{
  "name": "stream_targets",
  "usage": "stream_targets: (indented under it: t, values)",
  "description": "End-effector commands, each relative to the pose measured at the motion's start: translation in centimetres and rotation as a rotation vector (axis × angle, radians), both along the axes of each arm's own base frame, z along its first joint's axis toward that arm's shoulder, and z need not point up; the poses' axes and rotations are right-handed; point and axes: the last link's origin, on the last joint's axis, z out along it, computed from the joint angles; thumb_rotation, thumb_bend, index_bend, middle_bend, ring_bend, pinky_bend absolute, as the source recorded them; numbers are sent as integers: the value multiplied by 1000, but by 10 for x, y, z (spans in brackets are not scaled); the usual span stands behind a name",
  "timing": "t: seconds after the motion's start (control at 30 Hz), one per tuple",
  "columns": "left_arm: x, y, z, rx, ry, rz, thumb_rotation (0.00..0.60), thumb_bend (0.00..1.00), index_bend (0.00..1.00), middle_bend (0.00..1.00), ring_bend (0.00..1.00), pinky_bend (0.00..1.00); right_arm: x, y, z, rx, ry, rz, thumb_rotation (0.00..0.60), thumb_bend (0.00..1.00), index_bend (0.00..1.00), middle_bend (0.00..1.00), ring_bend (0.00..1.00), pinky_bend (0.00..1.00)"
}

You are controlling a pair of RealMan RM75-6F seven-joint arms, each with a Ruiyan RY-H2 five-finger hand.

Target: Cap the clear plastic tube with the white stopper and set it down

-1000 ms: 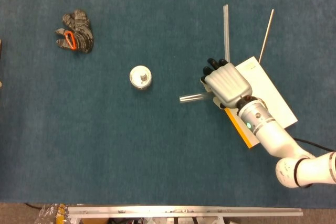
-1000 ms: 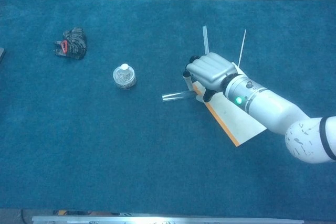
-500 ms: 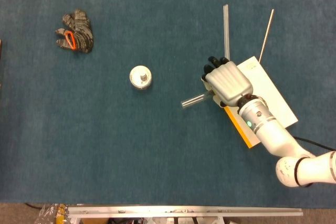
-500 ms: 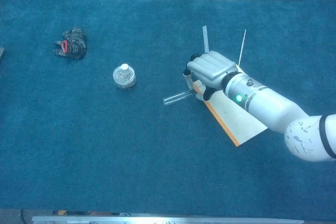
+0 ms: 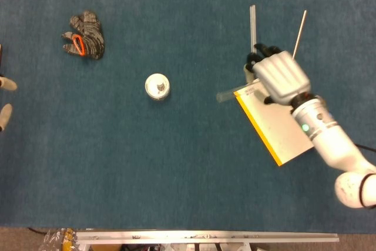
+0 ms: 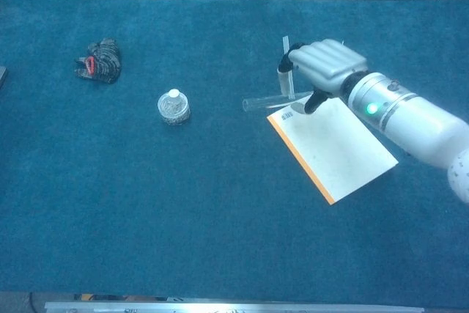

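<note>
My right hand (image 5: pixel 279 74) grips one end of the clear plastic tube (image 5: pixel 226 94) and holds it roughly level above the table. The tube's free end points left, toward the bottle. In the chest view the same right hand (image 6: pixel 326 60) holds the tube (image 6: pixel 264 102) just above the notebook's far corner. Only pale fingertips (image 5: pixel 6 84) of my left hand show, at the far left edge of the head view. Whether they hold anything is hidden. I cannot pick out a white stopper in either view.
A white notebook with an orange edge (image 5: pixel 282 127) lies under and near my right arm. Behind it lie a clear strip (image 5: pixel 253 24) and a thin stick (image 5: pixel 299 30). A small bottle (image 5: pixel 157 86) stands mid-table, and a grey-orange glove (image 5: pixel 85 34) lies at the far left.
My right hand has lifted the tube off the table and carried it back and to the right, uncovering the notebook. Left-hand fingertips have appeared at the left edge.
</note>
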Motion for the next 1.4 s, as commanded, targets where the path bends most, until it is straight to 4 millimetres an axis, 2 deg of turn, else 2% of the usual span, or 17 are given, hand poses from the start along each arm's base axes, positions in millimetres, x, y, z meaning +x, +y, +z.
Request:
stream_targets:
  t: [0.03, 0.4, 0.7, 1.0, 1.4]
  values:
    - [12, 10, -1, -26, -7, -31, 600, 372, 384, 352, 275, 256, -2, -4, 26, -41, -48, -20, 600, 283, 573, 312, 128, 238]
    - [54, 48, -32, -206, -86, -90, 600, 372, 384, 354, 275, 256, -18, -13, 94, -144, -108, -68, 600, 283, 589, 312, 128, 238]
    - [94, 73, -69, -319, -69, -164, 600, 371, 370, 317, 269, 256, -31, -15, 130, -197, -127, -101, 600, 282, 589, 312, 128, 238]
    - [118, 94, -109, -380, -14, -178, 600, 367, 362, 270, 250, 256, -49, -13, 147, -222, -121, -131, 600, 282, 590, 313, 128, 238]
    - [137, 112, -152, -394, 13, -178, 600, 364, 372, 243, 213, 252, -64, -14, 150, -220, -118, -157, 600, 283, 590, 313, 128, 238]
